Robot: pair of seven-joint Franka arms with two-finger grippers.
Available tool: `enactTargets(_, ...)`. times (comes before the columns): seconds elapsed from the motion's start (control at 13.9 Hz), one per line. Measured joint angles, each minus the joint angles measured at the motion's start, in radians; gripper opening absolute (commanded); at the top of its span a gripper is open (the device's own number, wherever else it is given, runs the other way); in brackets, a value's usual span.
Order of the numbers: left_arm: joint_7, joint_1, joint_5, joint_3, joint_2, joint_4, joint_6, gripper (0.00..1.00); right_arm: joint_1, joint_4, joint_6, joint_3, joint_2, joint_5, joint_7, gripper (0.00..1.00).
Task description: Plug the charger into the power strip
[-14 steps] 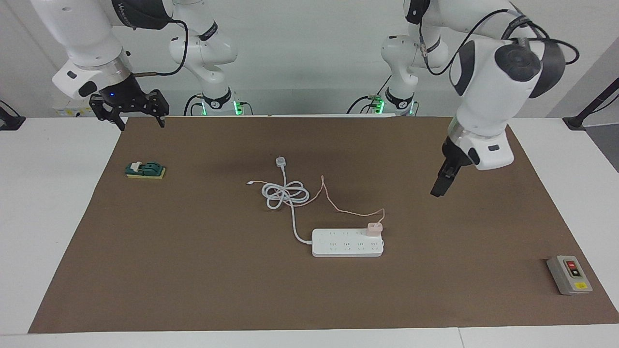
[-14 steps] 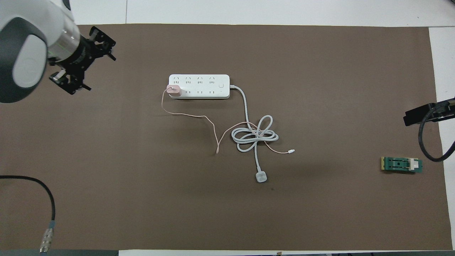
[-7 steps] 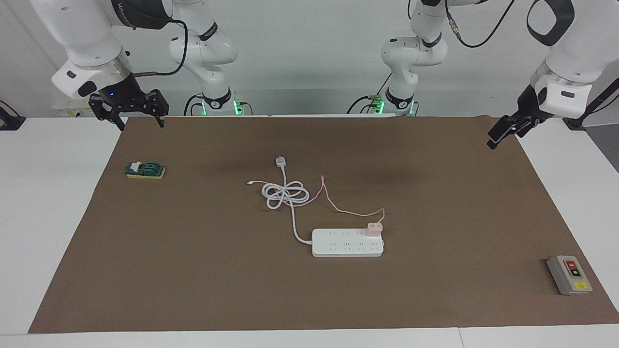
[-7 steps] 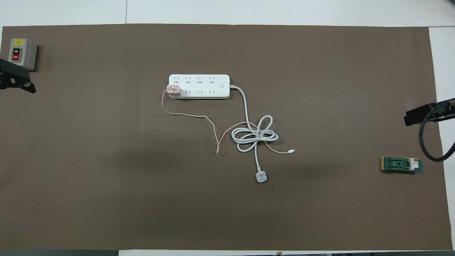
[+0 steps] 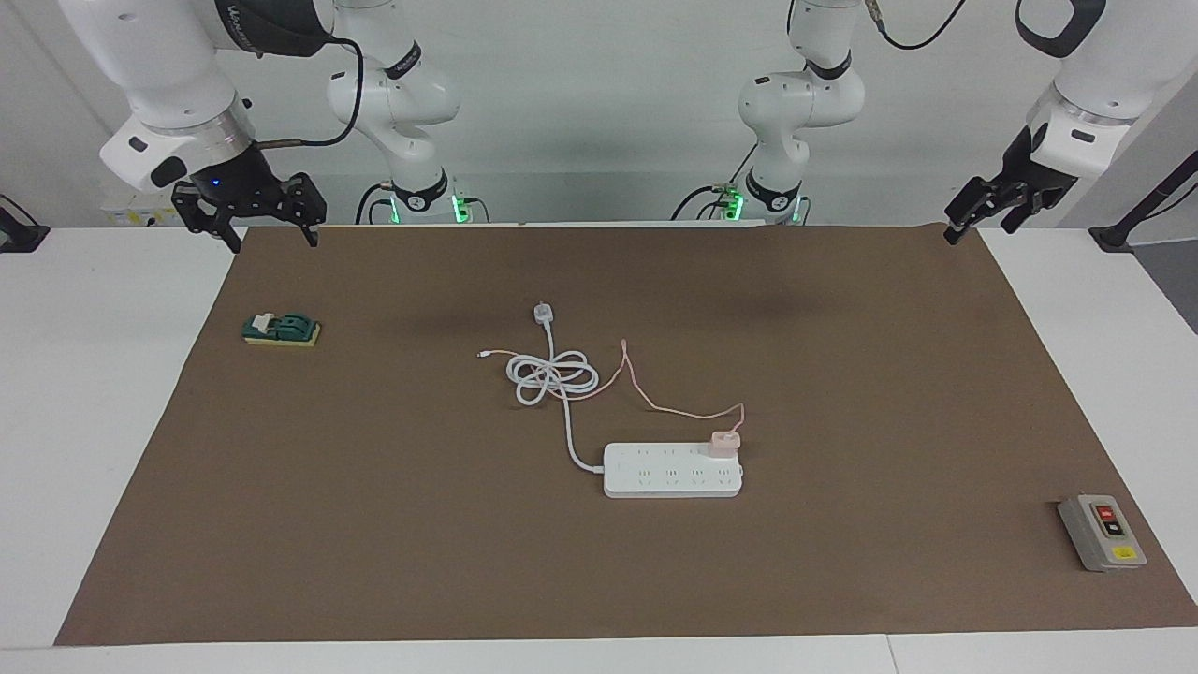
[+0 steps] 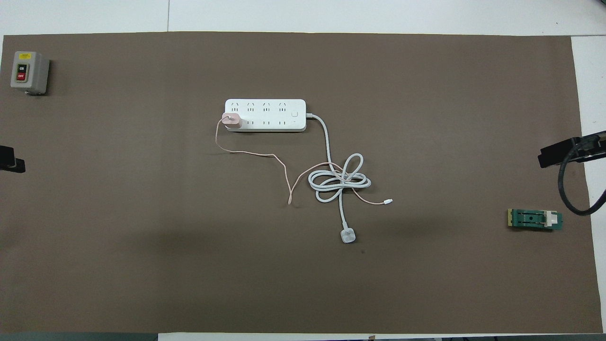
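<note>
The white power strip point(image 5: 660, 476) point(image 6: 267, 115) lies flat in the middle of the brown mat. The pale-pink charger point(image 5: 724, 442) point(image 6: 231, 120) stands on it, seated in the socket row nearer the robots, at the end toward the left arm. Its thin pink cable point(image 5: 676, 408) trails toward the robots. My left gripper point(image 5: 980, 225) hangs open and holding nothing over the middle of the mat's edge at its own end; only its tip point(image 6: 10, 159) shows at the overhead view's edge. My right gripper point(image 5: 271, 241) waits open over the middle of the mat's edge at its own end of the table.
The strip's thick white cord point(image 5: 552, 376) is coiled nearer the robots and ends in a white plug point(image 5: 544, 312). A grey button box point(image 5: 1102, 532) point(image 6: 28, 72) sits toward the left arm's end. A green block point(image 5: 281, 329) point(image 6: 535, 219) lies toward the right arm's end.
My left arm has drawn back from over the mat beside the strip, out to the middle of the mat's edge at its own end. Charger, strip and right arm have not moved.
</note>
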Motion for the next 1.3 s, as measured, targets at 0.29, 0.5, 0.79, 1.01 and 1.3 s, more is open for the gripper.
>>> enactTargets(0.29,0.000,-0.002,-0.057,-0.013,0.032,0.004,0.024,1.00,0.000,0.000,0.000,0.000,0.000,0.000,0.000,1.00)
enactTargets(0.5,0.000,-0.011,-0.060,-0.017,0.079,0.062,-0.023,1.00,0.000,0.000,0.000,0.000,0.000,0.000,0.000,1.00)
enactTargets(0.79,0.001,-0.025,-0.060,-0.023,0.102,0.092,-0.050,1.00,0.000,0.000,0.000,0.000,0.000,0.000,0.000,1.00)
enactTargets(1.01,0.005,-0.048,-0.025,-0.024,0.104,0.092,-0.052,1.00,0.000,0.000,0.000,0.000,0.000,0.000,0.000,1.00)
enactTargets(1.3,0.006,-0.077,0.019,-0.024,0.105,0.093,-0.052,1.00,0.000,0.000,0.000,0.000,0.000,0.000,0.000,1.00)
